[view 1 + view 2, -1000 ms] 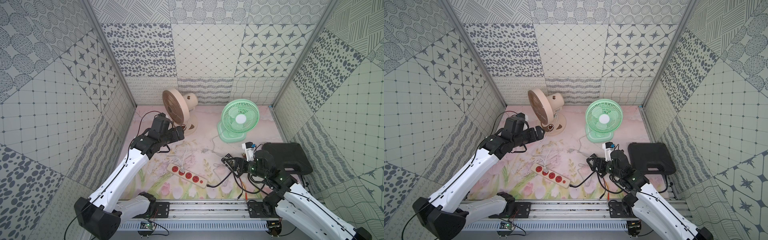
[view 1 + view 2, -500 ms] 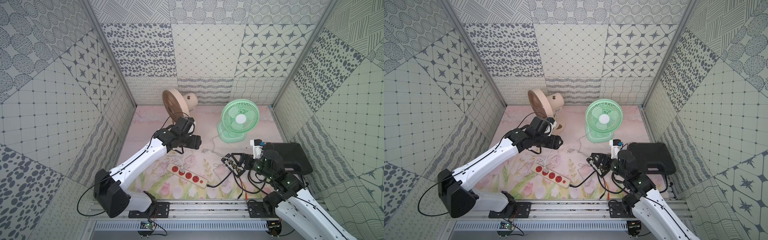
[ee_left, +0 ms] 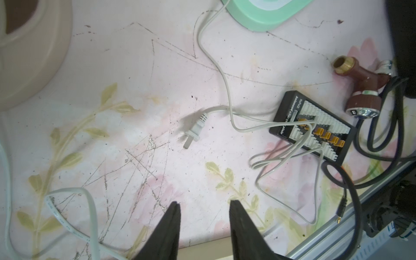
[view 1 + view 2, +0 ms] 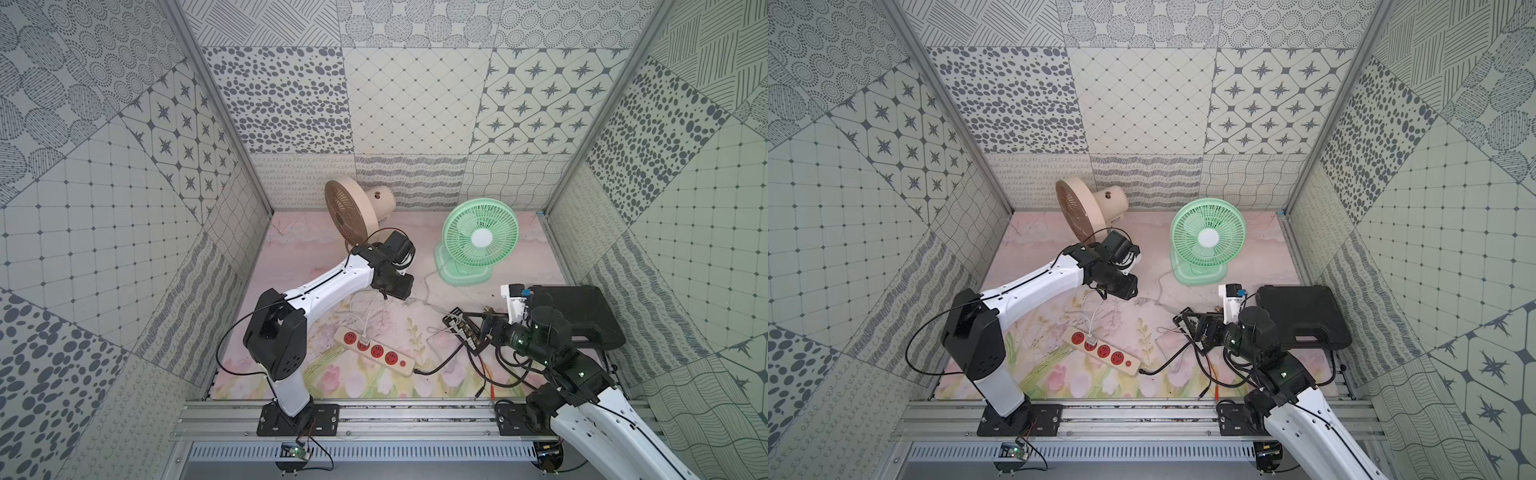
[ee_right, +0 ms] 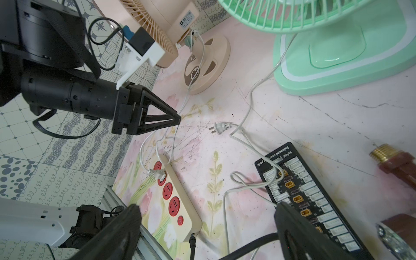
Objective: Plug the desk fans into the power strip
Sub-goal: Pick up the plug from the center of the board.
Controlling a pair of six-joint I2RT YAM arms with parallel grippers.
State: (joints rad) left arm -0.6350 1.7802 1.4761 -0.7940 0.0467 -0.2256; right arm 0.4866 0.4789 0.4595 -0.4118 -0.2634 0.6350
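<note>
Your left end effector (image 3: 204,203) hangs low over the surface (image 3: 126,74) w/ its jaws part-way apart and nothing btwn them, so no grip on anything yet. The thing to go for is the loose plug (image 3: 194,131) of the green fan (image 4: 480,239). It lies flat on the surface just ahead of the tips, not touching them, on the side toward the black connector board (image 3: 313,130). Its long axis sits skewed to the jaw gap, prongs aimed roughly back at your end effector, cord trailing off toward the board. I'd judge you need a wrist turn so the pads close across the plug body, not along it. Left arm is clearly the nearer one. The right end effector (image 5: 208,204) is spread wide and empty over by the connector board, further from the plug. The power strip (image 4: 374,351) lies nearer the robot's base than the plug, btwn the two arms, long axis on a diagonal, black cord (image 4: 436,365) end toward the right arm. Its 2nd socket from the far end already has a white plug (image 5: 157,174) in it, prob from the beige fan (image 4: 349,216); the other 3 red sockets look free. After pickup the carry should be short, back toward the base, prongs turned down.
</note>
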